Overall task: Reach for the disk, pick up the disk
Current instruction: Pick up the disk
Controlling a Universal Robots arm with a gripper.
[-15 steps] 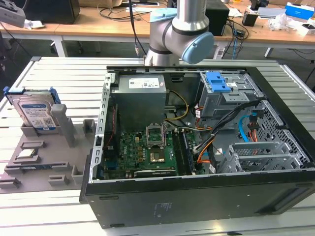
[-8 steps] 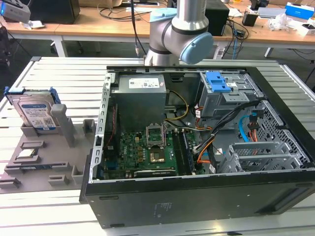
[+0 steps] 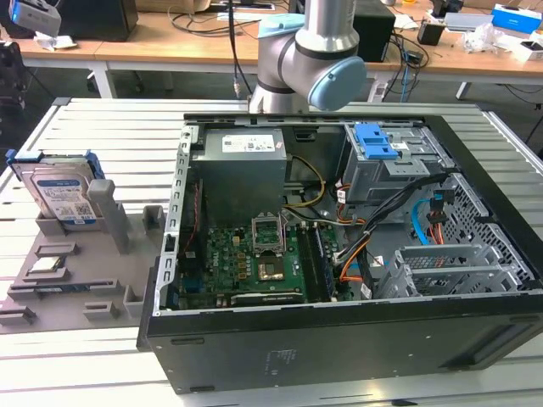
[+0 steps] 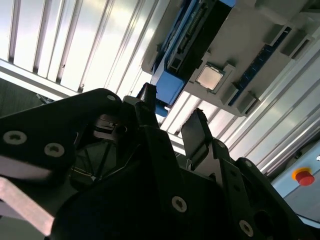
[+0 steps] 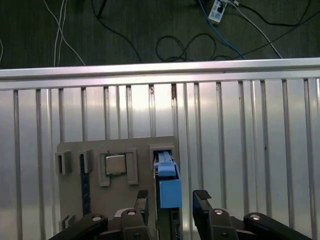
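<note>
The disk (image 3: 59,191) stands on edge in a slot of the grey holder plate (image 3: 85,271) at the exterior view's left, its label facing the camera and a blue bracket along its top. In the first wrist view I look down on the disk's blue edge (image 5: 167,186), and my gripper (image 5: 172,200) is open with one finger on each side of that edge. In the second wrist view the gripper (image 4: 172,112) hangs some way off the disk (image 4: 192,30), not touching it. Nothing is between the fingers (image 4: 197,127).
A small square silver chip (image 5: 116,164) lies in a recess of the holder beside the disk. An open computer case (image 3: 339,246) occupies the slatted metal table's (image 3: 93,119) middle and right. Past the table edge (image 5: 160,70), cables lie on the floor. A red button (image 4: 303,176) sits nearby.
</note>
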